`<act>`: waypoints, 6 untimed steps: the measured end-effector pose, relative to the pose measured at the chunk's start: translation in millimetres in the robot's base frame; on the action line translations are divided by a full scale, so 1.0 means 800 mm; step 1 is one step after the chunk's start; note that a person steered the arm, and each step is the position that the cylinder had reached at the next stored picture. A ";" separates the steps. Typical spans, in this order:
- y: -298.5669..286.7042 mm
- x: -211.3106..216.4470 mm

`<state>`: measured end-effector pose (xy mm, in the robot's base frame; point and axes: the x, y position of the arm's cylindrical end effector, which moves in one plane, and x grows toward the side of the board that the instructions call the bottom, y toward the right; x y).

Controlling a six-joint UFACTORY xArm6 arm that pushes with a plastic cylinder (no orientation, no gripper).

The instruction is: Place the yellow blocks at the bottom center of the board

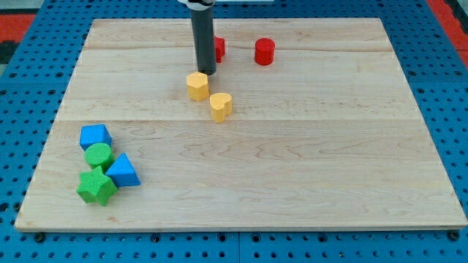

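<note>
A yellow hexagonal block (197, 85) sits on the wooden board (292, 161) above the centre, toward the view's top. A yellow heart-shaped block (221, 106) lies just below and to the right of it, close by. My tip (207, 73) stands right above the yellow hexagon's upper right edge, touching or nearly touching it. The dark rod rises from there to the view's top and hides part of a red block (219, 48) behind it.
A red cylinder (265, 52) stands at the view's top, right of the rod. At the lower left a cluster holds a blue block (95, 136), a green round block (98, 155), a blue triangle (123, 171) and a green star (96, 187).
</note>
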<state>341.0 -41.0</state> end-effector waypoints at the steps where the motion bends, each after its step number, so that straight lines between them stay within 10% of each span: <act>1: 0.032 0.058; 6: -0.030 0.041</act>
<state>373.4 -64.8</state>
